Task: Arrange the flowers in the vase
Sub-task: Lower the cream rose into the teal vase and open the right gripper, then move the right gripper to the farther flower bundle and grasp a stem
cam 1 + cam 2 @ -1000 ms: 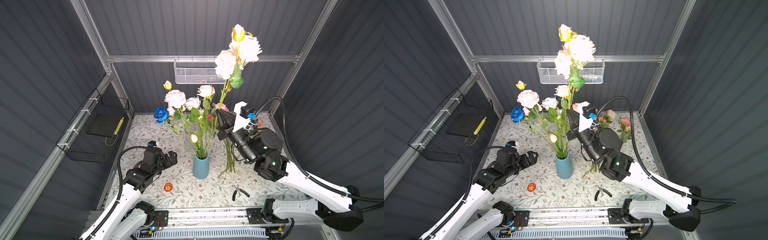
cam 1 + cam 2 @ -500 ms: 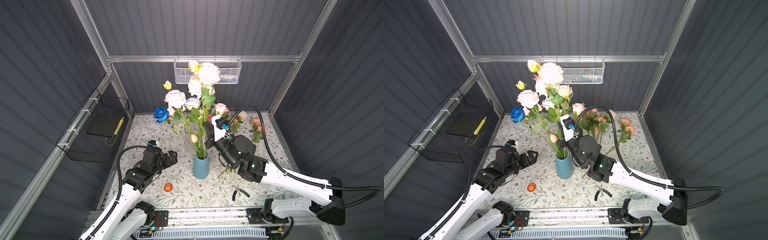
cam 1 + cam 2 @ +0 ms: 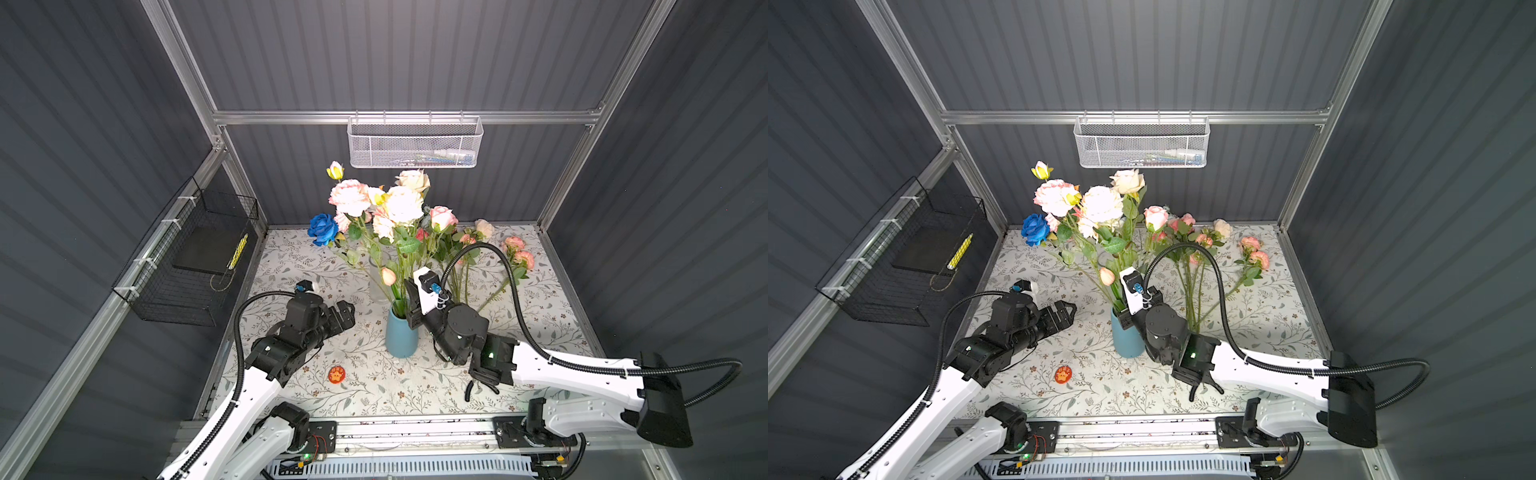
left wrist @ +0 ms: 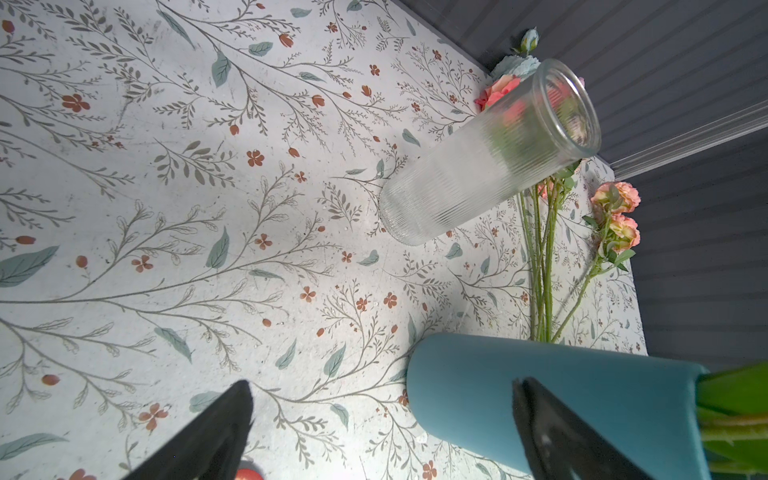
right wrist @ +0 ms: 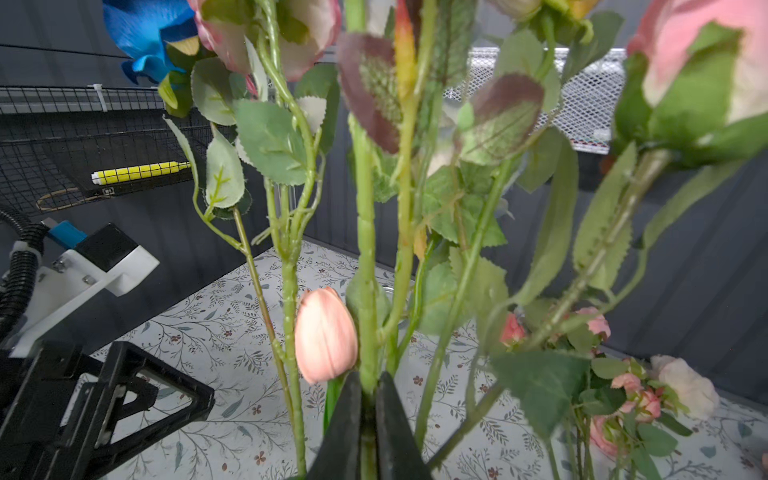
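**Right wrist view: stem (image 5: 365,249) clamped at the mouth of the vase (image 3: 401,338)**

Seen from the right wrist, the right gripper (image 5: 368,376) has its jaws nearly together, clamped on one thick green stem. That stem rises among the flowers (image 3: 399,203) standing in the blue vase. In both top views the vase stands near the middle of the table (image 3: 540,316), with the right gripper just beside its mouth at 3 o'clock. How deep the clamped stem reaches inside is hidden.

The left gripper (image 4: 381,384) hangs at the vase's 9 o'clock, jaws wide apart and empty, near the vase but not touching it. More loose flowers (image 3: 515,249) lie at 2 o'clock. A glass jar (image 4: 478,166) stands just behind the vase at 11 o'clock.

Several things could go wrong from here:
- **Tipping:** the vase is narrow and the blooms are tall and lean toward 11 o'clock. A sideways tug on the stem could tip it, and nothing braces it.
- **Early release:** if the jaws part before the stem is seated, the flower may flop out.
- **Snagging:** leaves and a pink bud (image 5: 326,332) crowd the jaws, so pulling back could catch them and drag neighbouring stems out.
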Tool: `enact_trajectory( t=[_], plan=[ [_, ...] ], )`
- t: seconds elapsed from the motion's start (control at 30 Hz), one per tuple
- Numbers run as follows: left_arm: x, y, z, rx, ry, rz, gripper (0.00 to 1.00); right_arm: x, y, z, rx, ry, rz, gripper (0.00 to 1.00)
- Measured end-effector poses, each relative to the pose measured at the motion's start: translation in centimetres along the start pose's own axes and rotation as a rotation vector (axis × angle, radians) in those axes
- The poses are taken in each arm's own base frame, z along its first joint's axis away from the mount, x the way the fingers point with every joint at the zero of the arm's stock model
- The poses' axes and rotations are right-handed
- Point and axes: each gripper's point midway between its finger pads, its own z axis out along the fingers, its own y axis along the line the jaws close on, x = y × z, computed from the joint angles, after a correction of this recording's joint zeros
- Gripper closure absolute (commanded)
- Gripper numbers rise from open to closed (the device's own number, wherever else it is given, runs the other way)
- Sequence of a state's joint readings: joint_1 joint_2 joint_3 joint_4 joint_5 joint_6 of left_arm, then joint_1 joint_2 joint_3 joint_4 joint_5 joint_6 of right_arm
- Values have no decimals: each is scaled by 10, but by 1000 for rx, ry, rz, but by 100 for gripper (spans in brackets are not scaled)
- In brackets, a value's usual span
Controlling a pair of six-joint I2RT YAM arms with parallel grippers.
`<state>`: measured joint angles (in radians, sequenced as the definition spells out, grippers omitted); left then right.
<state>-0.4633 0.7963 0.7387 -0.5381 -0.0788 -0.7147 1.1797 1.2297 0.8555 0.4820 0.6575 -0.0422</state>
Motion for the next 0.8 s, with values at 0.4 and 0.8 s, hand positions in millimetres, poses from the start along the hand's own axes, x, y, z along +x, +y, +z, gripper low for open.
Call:
enact_trajectory(
  t=[0.4,0.8],
  plan=[
    [2,-2,0,13,10,0,0,3,-13,-23,7,-5,108,52],
    [4,-5,4,25,28,0,0,10,-52,-66,50,-15,248,28]
  ],
)
